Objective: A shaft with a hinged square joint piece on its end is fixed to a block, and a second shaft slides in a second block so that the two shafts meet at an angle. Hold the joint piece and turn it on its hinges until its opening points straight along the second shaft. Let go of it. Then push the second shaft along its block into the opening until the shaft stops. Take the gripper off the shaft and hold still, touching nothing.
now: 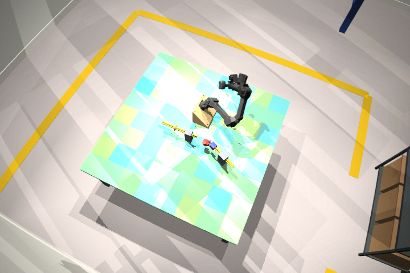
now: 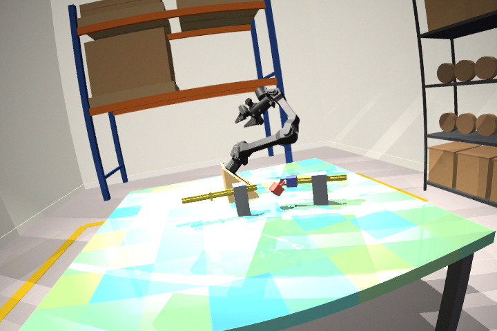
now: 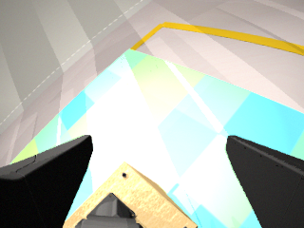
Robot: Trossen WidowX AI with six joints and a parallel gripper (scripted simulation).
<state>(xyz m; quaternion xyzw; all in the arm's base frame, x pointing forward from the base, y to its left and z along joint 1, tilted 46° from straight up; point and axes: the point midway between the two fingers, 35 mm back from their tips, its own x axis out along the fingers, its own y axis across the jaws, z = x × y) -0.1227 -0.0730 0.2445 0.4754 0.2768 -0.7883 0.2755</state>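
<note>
The patchwork table (image 2: 433,249) carries two grey blocks (image 2: 241,199) (image 2: 319,189) and a tilted wooden base plate (image 2: 228,183).

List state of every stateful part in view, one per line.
gripper: open, holding nothing, raised well above the table.
red joint piece: tilted, opening not in line with the sliding shaft, untouched.
sliding shaft: drawn back in its grey block, tip short of the joint.
fixed shaft: seated in its block.

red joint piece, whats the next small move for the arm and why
Probably bring the gripper down toward the red square joint piece: its jaws stand open, high above the table and holding nothing, while the piece hangs tilted, away from the yellow sliding shaft.
</note>
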